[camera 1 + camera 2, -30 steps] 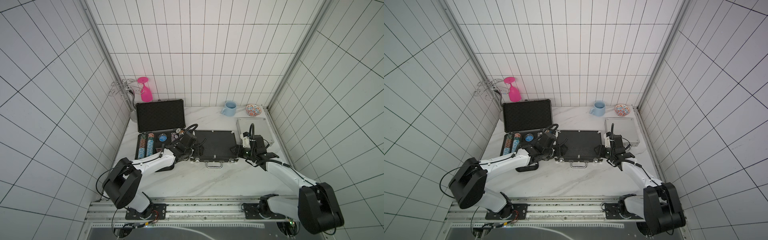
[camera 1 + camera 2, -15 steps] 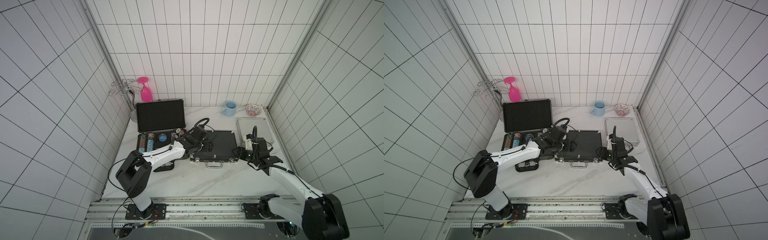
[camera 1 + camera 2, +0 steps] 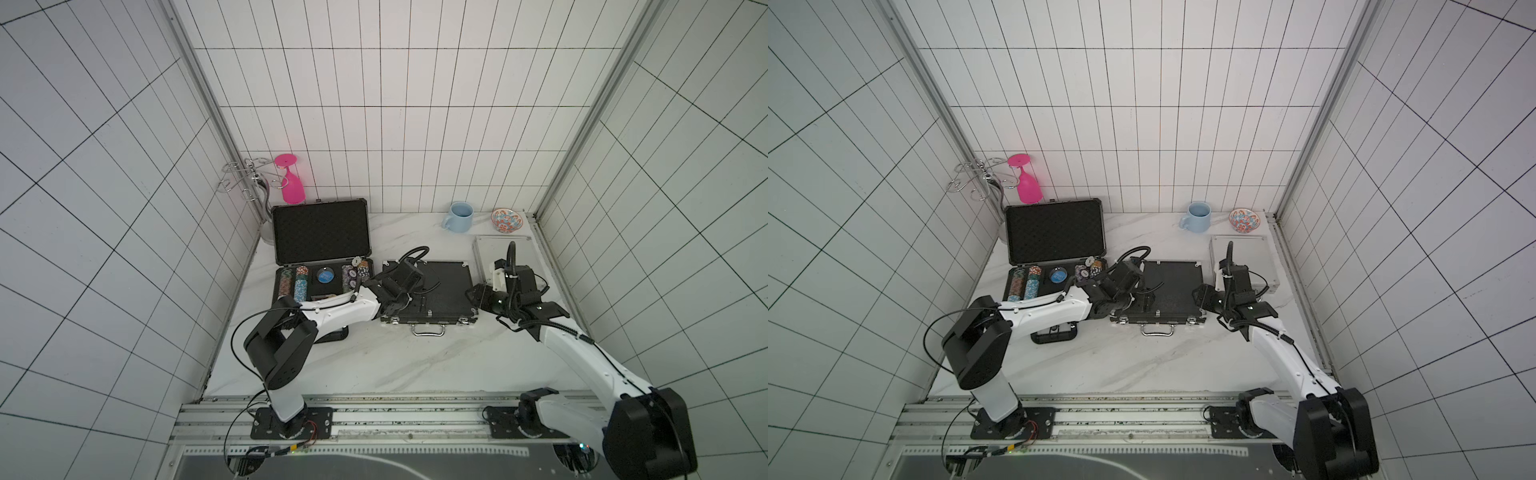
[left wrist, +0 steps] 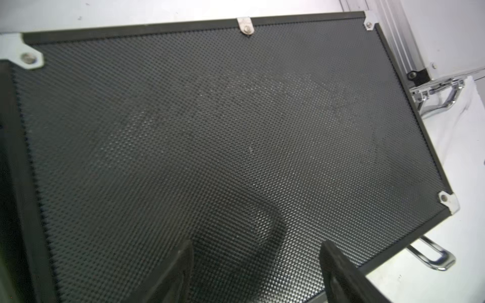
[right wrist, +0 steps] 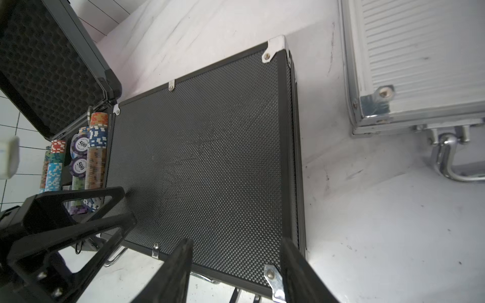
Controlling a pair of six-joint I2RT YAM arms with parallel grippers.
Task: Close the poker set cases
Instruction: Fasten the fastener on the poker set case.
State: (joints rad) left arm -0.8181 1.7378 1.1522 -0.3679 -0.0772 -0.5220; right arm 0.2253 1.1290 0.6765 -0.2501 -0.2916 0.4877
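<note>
Left hand (image 4: 256, 249) farther onto black case (image 3: 451, 286), open; right hand (image 5: 236, 246) open at edge.

large case (image 3: 320, 232): worktop (image 3: 415, 365) left edge | medium case (image 3: 453, 291): centre | small case (image 3: 490, 253): right edge | mug (image 3: 459, 216), bowl (image 3: 506, 219): back-right corner

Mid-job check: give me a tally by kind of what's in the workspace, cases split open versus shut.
Open cases: 1, large dark-grey foam-lined case
Shut cases: 2, medium black textured case, small silver aluminium case
Light-blue mug: 1
Patterned bowl: 1
Pink glass: 1
Wire rack: 1
Total: 7
</note>
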